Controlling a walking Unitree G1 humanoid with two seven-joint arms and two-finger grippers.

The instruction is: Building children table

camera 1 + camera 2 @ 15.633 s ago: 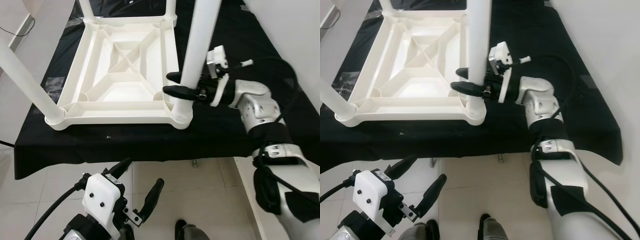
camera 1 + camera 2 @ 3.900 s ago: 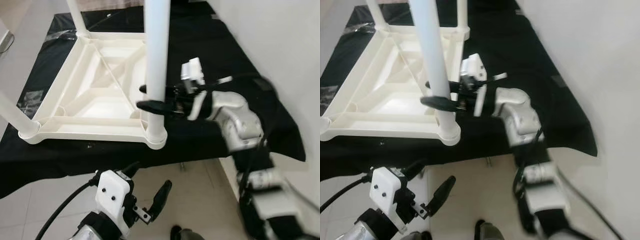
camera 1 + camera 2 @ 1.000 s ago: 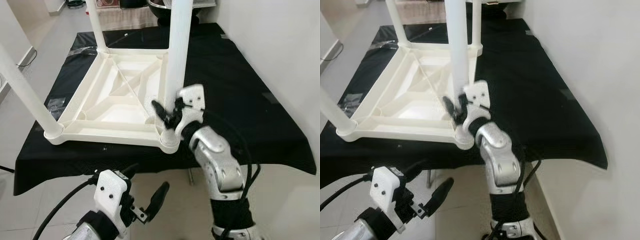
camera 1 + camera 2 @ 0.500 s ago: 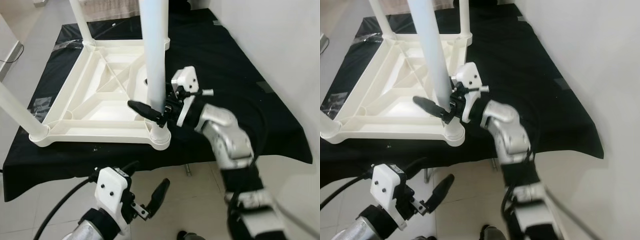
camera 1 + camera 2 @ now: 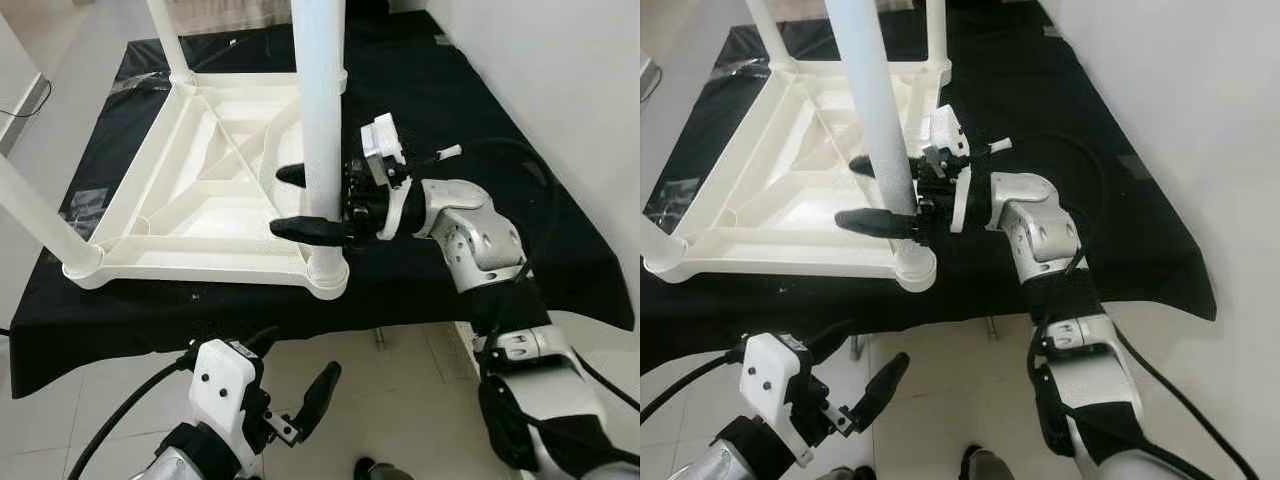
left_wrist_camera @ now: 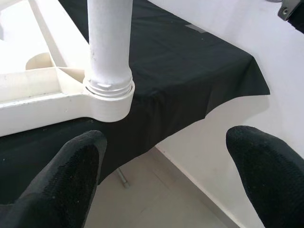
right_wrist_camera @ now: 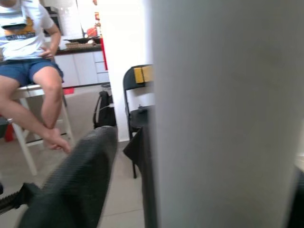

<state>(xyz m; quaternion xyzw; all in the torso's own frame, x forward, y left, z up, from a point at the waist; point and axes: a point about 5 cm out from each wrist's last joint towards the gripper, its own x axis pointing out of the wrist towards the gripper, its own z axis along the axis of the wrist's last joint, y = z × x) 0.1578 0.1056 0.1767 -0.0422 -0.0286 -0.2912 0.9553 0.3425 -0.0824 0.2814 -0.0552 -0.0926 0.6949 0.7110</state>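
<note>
An upside-down white plastic children's table [image 5: 200,180] lies on a black cloth, its legs pointing up. My right gripper [image 5: 280,202] reaches in level from the right and is open around the near right leg [image 5: 318,100], one black finger on each side, just above the corner socket [image 5: 327,275]. In the right wrist view this leg [image 7: 223,114] stands very close, with one finger [image 7: 80,180] beside it. My left gripper [image 5: 285,370] hangs open and empty over the floor, in front of the edge of the cloth. The left wrist view looks down at that socket [image 6: 108,97].
The black cloth [image 5: 450,90] covers the support and hangs over its front edge. A white wall [image 5: 560,100] runs close along the right. Other legs stand at the near left [image 5: 35,215] and far left [image 5: 165,35]. Behind, a person [image 7: 28,61] sits on a stool near a black chair [image 7: 135,95].
The right wrist has turned from a tilted pose to level, and its fingers now sit on either side of the near right leg. The view shifted. The left gripper stays low and open.
</note>
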